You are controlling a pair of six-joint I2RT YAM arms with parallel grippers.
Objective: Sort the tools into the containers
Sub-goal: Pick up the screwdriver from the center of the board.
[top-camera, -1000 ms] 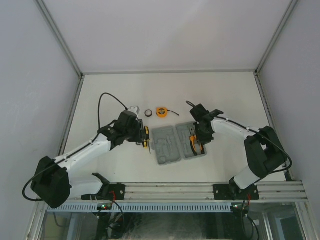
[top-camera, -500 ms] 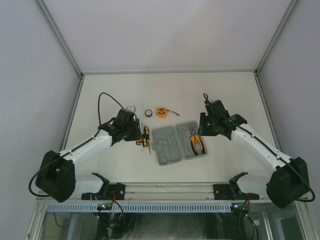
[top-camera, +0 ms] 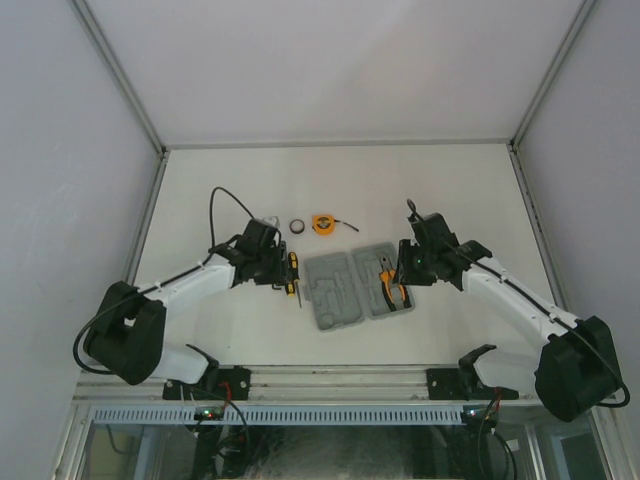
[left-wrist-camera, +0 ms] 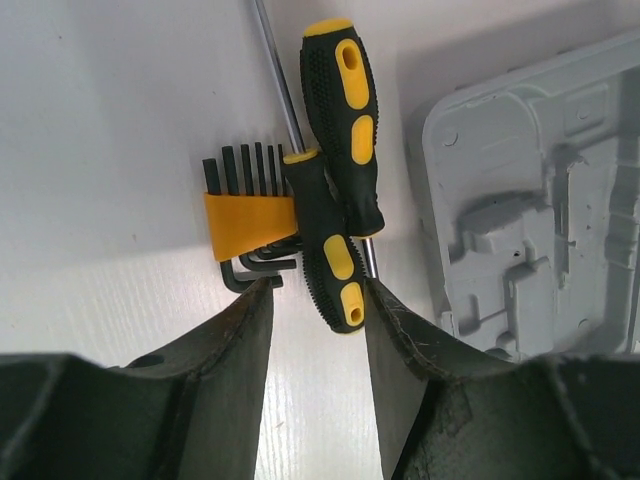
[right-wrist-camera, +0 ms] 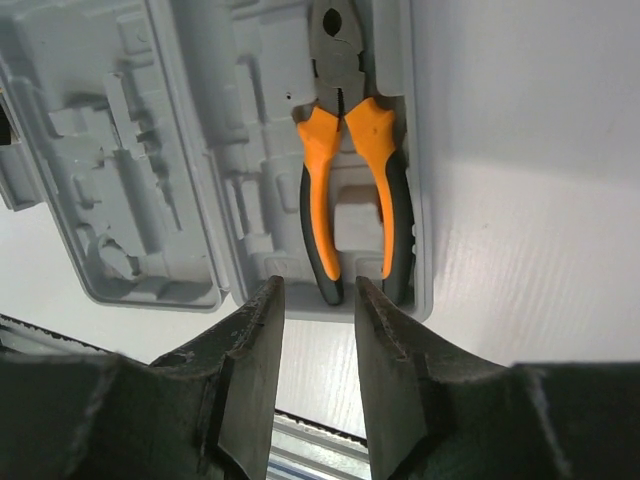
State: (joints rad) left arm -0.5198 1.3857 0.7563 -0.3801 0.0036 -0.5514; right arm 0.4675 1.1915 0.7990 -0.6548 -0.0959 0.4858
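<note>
The grey tool case (top-camera: 340, 305) lies open at mid-table. The orange-and-black pliers (top-camera: 390, 285) lie in its right half, also in the right wrist view (right-wrist-camera: 345, 190). My right gripper (right-wrist-camera: 318, 295) is open and empty just above the pliers' handle ends. Two black-and-yellow screwdrivers (left-wrist-camera: 340, 190) and the orange hex-key set (left-wrist-camera: 250, 225) lie together left of the case (left-wrist-camera: 530, 230). My left gripper (left-wrist-camera: 318, 300) is open over them, near one screwdriver's butt end. The black ring (top-camera: 297, 227) and orange tape measure (top-camera: 322, 224) lie behind the case.
A black cable (top-camera: 215, 200) loops above the left arm. The metal rail (top-camera: 340, 380) runs along the table's near edge. White walls stand close on the left, right and back.
My right gripper has opened wider over the pliers, which still lie in the case's right half, and has risen a little. My left gripper has shifted slightly over the screwdrivers.
</note>
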